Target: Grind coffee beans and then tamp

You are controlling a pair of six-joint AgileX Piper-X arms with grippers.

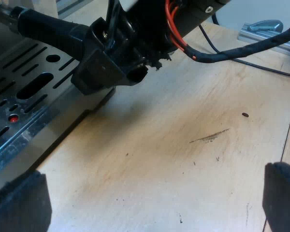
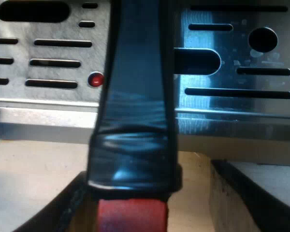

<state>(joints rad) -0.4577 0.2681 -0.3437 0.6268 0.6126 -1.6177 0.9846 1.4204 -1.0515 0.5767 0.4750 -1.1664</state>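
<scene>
Two grippers on record. Finds left gripper (image 1: 150,200) spread wide, holding nothing, over wooden table (image 1: 183,145) just beside drip tray (image 1: 38,130). Finds right gripper (image 2: 152,208) straddling holder's handle (image 2: 135,96) above drip tray, not clamped: one finger (image 2: 70,212) at handle, other (image 2: 251,193) apart. Notes red end (image 2: 130,217) nearest those fingers, beyond tray's edge.

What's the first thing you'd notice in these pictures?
The dark, red-ended handle jumps out, standing between the right gripper jaws over the shiny slotted tray. From the left wrist view, the wooden table with a dark smear spreads under the left gripper, whose jaws are wide open beside the tray.
</scene>
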